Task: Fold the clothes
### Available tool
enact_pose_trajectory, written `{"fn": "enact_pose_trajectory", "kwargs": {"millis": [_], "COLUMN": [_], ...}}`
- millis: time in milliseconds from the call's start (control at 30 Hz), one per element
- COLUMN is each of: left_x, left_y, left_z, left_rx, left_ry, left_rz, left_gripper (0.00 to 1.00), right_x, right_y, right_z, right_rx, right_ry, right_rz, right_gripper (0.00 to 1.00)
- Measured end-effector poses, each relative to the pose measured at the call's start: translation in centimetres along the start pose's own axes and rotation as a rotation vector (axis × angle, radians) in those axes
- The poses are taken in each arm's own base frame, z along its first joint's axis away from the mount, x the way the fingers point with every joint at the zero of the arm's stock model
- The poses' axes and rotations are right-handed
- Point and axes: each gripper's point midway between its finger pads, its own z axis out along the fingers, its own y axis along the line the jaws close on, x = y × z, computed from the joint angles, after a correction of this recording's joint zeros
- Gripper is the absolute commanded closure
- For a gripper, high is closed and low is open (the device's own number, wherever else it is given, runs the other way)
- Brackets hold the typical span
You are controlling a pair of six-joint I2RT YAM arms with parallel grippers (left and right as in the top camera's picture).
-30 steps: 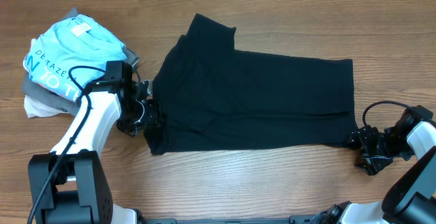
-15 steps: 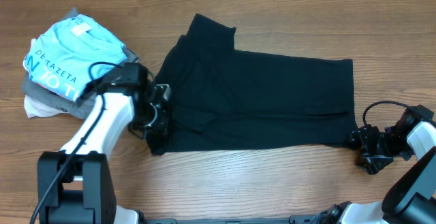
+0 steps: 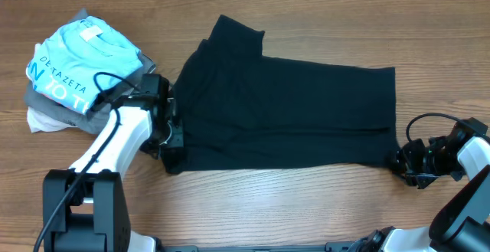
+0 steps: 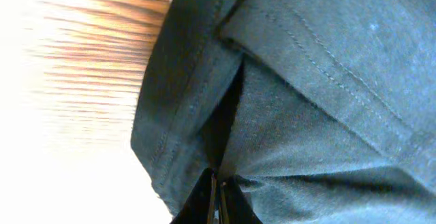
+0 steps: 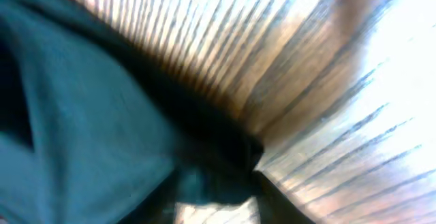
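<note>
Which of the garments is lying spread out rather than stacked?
The black garment at mid-table; the light blue shirt, grey piece and white piece sit piled at the left.

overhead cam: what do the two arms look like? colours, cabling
Both arms have white links: left arm, right arm. Joints and grippers are black, so the left gripper and right gripper blend into the black shirt. A black cable loops off each wrist. No markings visible.

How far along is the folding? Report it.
Done: a folded pile sits at left. In hand: the left hand pinches the black shirt at one corner; the right hand is at the opposite corner, grip unclear. Left: that shirt lies spread flat, not folded up.
</note>
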Motion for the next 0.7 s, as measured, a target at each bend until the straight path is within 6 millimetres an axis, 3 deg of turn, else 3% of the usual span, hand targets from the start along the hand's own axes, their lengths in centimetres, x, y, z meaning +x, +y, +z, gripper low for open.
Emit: {"fn": "enact_pose_trajectory", "kwargs": {"millis": [33, 100, 500, 633, 700], "left_x": [-0.1, -0.3, -0.2, 0.6, 0.9], "left_y": [0.4, 1.2, 2.3, 2.6, 2.9], "left_z": [0.0, 0.0, -0.1, -0.1, -0.1], "left_rx": [-0.005, -0.012, -0.015, -0.022, -0.027], "left_ry": [-0.003, -0.006, 0.001, 0.034, 0.049], "left_rz": [-0.020, -0.053, -0.116, -0.132, -0.147], "left_gripper": [0.96, 0.96, 0.96, 0.95, 0.80], "right_x": [0.1, 0.2, -0.8, 0.4, 1.2], "right_y": [0.0, -0.2, -0.1, -0.6, -1.1], "right_z": [0.0, 0.0, 0.0, -0.3, -0.4], "right_rx": [0.001, 0.010, 0.013, 0.042, 0.063], "right_ry": [0.003, 0.008, -0.036, 0.016, 0.046], "right_rz": [-0.001, 0.004, 0.004, 0.019, 0.033], "right_gripper": [0.91, 0.96, 0.95, 0.73, 0.61]}}
